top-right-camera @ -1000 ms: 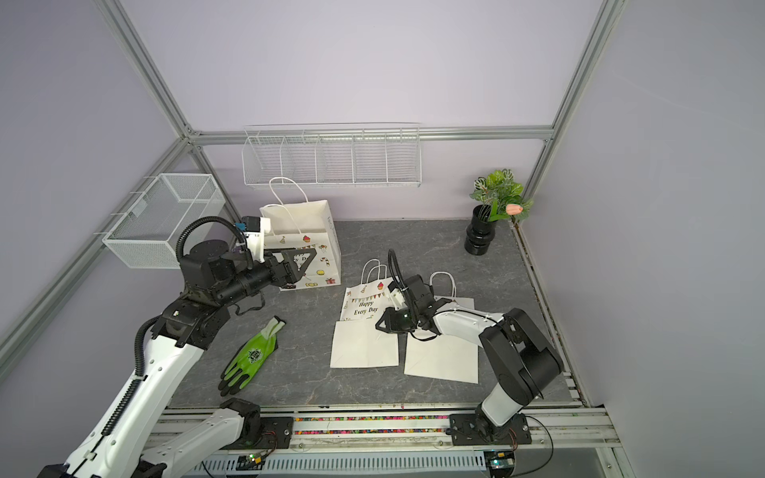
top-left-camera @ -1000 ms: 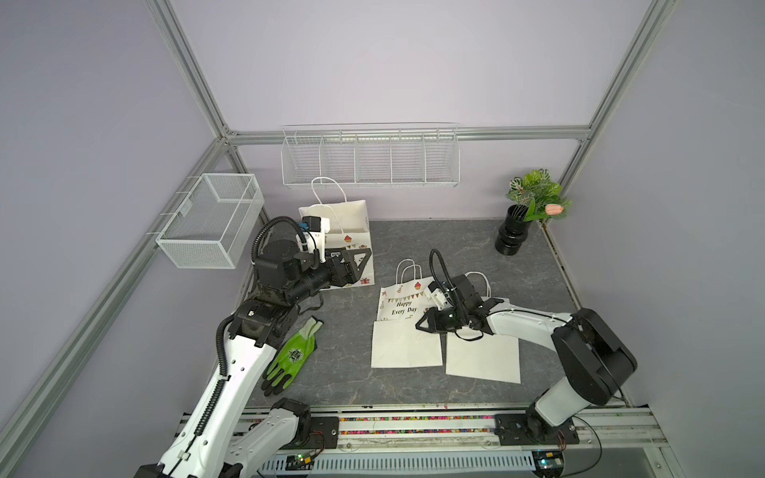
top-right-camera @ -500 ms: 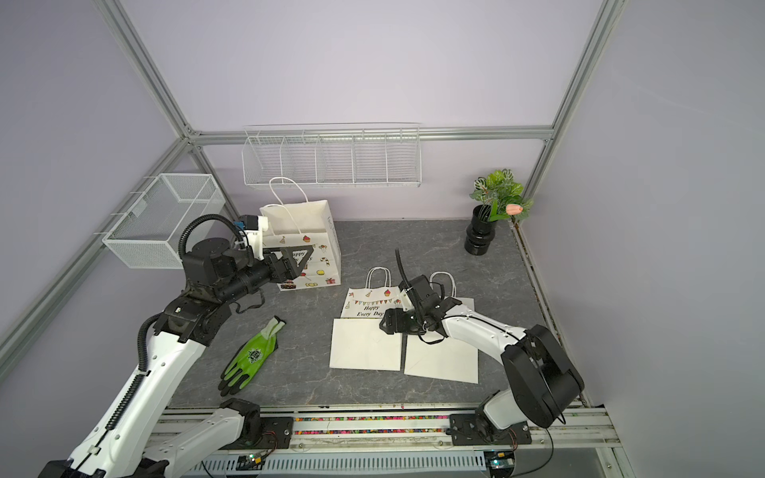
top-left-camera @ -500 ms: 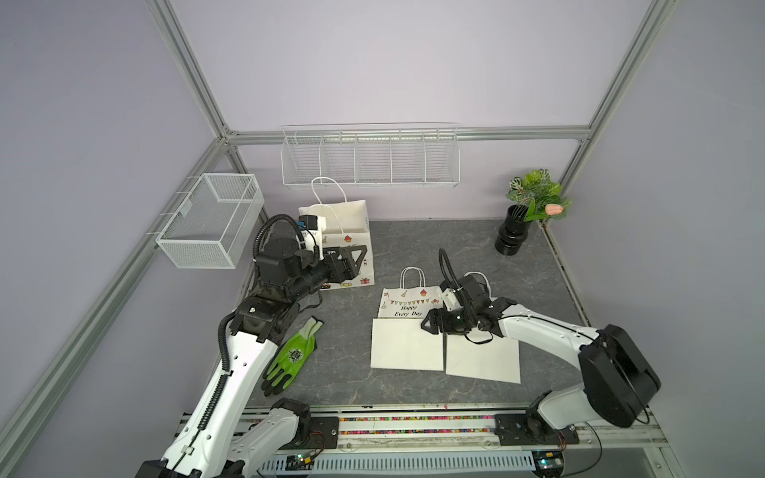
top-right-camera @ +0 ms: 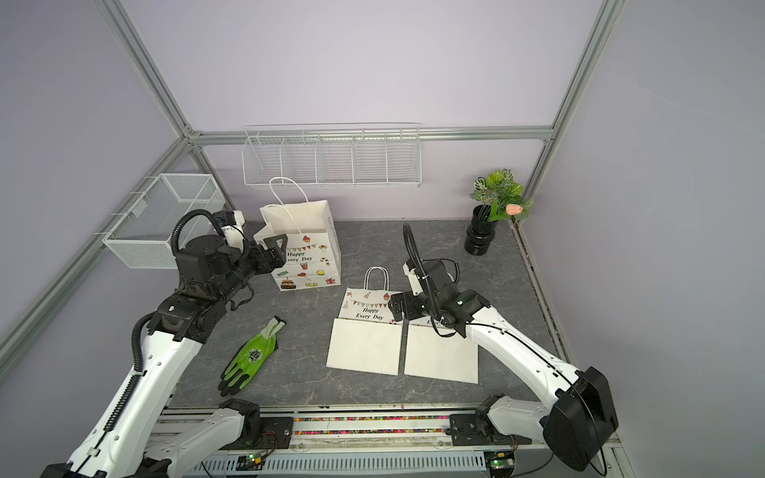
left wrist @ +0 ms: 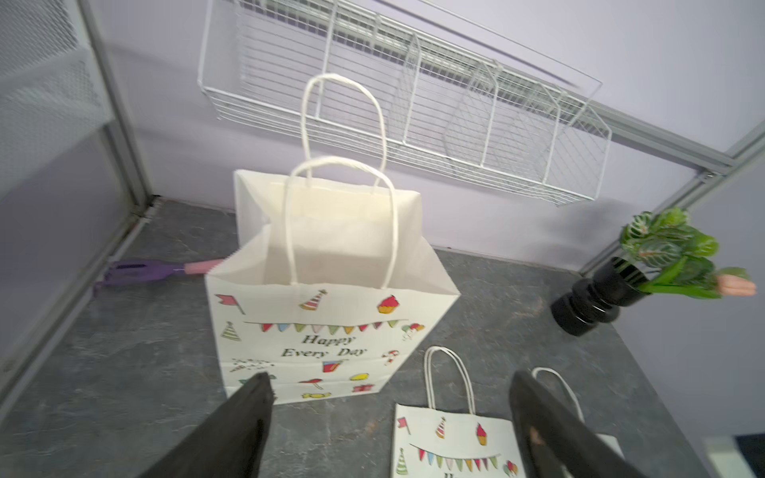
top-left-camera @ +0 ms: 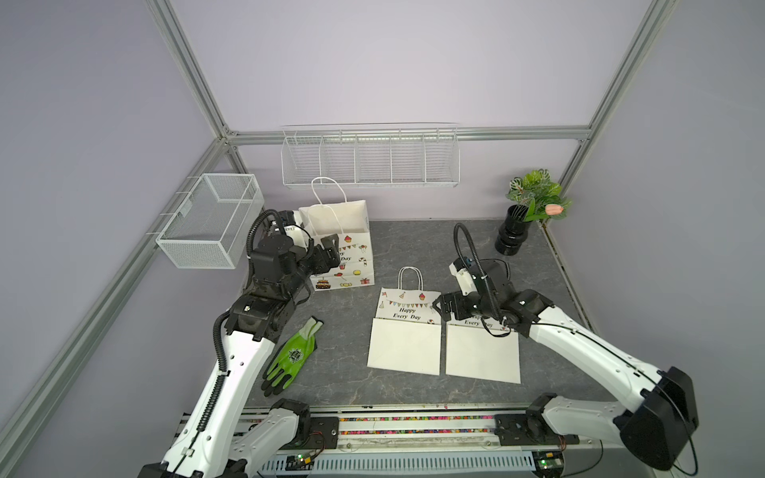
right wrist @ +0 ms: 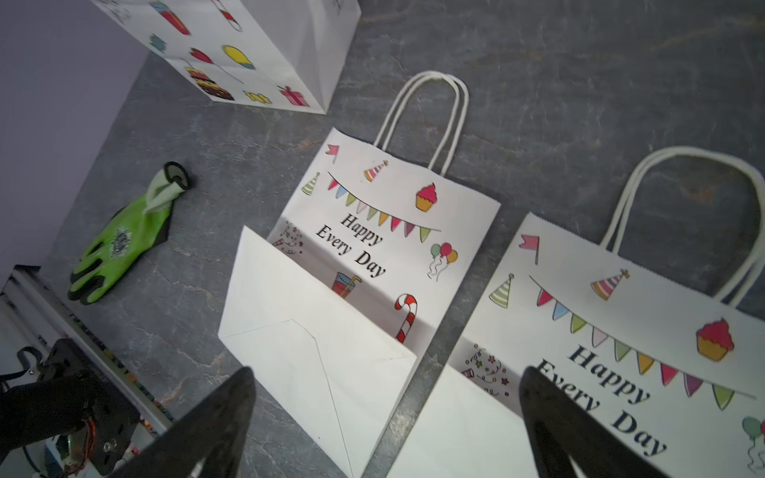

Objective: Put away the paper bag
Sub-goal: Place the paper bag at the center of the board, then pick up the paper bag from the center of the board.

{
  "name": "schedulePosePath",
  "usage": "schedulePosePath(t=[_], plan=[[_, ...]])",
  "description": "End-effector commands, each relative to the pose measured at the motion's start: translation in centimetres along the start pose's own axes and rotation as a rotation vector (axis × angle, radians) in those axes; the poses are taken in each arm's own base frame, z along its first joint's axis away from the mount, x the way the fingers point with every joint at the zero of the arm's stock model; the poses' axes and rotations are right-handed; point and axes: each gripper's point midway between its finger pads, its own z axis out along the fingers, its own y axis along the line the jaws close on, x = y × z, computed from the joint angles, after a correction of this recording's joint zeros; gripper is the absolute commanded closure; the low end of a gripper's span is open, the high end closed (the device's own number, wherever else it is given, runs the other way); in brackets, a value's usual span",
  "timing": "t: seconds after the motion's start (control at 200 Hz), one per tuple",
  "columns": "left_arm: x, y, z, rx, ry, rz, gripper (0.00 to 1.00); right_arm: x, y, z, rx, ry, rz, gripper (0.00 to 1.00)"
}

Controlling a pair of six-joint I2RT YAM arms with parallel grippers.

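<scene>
At 8 o'clock a green glove is lying on the bench. Near the middle, toward 5 o'clock, one flat paper bag is lying just beside a second flat bag. The right claw is hovering released above their inner edges. At 11 o'clock the left claw, released, is facing a standing bag.

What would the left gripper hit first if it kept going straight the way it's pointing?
Most likely the upper part of the standing paper bag, near its rim or handles: the open left gripper faces it with nothing in between. Depth is unclear, so it could slip past its top toward the wall.
</scene>
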Motion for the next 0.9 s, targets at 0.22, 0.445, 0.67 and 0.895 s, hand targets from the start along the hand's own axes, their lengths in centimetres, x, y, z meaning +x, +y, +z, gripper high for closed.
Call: schedulePosePath(t=[0.22,0.445,0.67,0.895], plan=[[2.2,5.9,1.0,-0.184,-0.170,0.056,0.05,-5.4,5.3,0.2,-0.228,-0.121,-0.259,0.02],[5.2,11.0,1.0,-0.310,-0.236,-0.126,0.05,-12.0,8.2,0.9,-0.289,-0.261,-0.344,0.05],[6.8,14.1,0.3,-0.381,-0.274,-0.220,0.05,-16.7,9.8,5.1,-0.313,-0.337,-0.372,0.06],[8.2,14.2,2.3,-0.347,-0.223,-0.248,0.05,-18.5,12.2,8.1,-0.358,-0.355,-0.395,0.12]])
